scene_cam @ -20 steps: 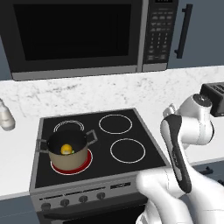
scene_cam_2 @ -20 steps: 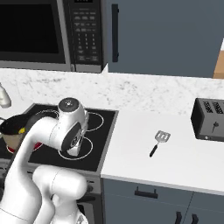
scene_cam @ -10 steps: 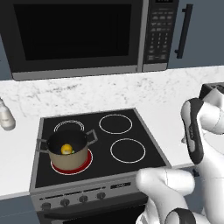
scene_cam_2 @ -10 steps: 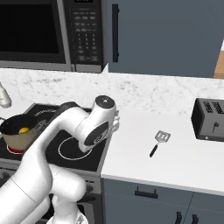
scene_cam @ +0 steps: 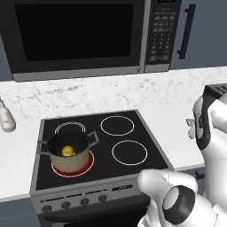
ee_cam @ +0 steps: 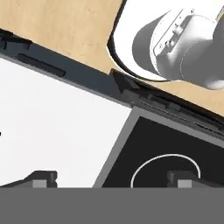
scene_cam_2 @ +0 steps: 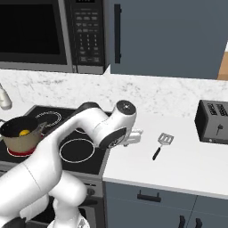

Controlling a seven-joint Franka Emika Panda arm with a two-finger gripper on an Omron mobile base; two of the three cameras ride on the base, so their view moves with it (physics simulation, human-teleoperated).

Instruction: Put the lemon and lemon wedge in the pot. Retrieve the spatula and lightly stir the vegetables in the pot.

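Note:
The tan pot [scene_cam: 68,153] with dark loop handles stands on the stove's front left burner, which glows red; it is also at the left edge of the right base view [scene_cam_2: 20,134]. A yellow lemon [scene_cam: 67,151] lies inside the pot [scene_cam_2: 24,132]. I cannot make out the lemon wedge or vegetables as separate pieces. The spatula [scene_cam_2: 161,146] lies flat on the white counter right of the stove, grey head away from me. My gripper [scene_cam_2: 135,136] hovers low by the stove's right edge, left of the spatula. In the hand view the gripper [ee_cam: 113,178] is open and empty.
A black toaster [scene_cam_2: 213,121] stands at the counter's right end. A microwave [scene_cam: 75,35] hangs above the stove [scene_cam: 133,170]. A small pale bottle [scene_cam: 5,117] stands on the counter left of the stove. My elbow is clear of the stove's front right burner.
My arm has swung to the right, from over the stove to the stove's right edge near the counter. Pot, lemon and spatula have stayed put. The jaws remain open.

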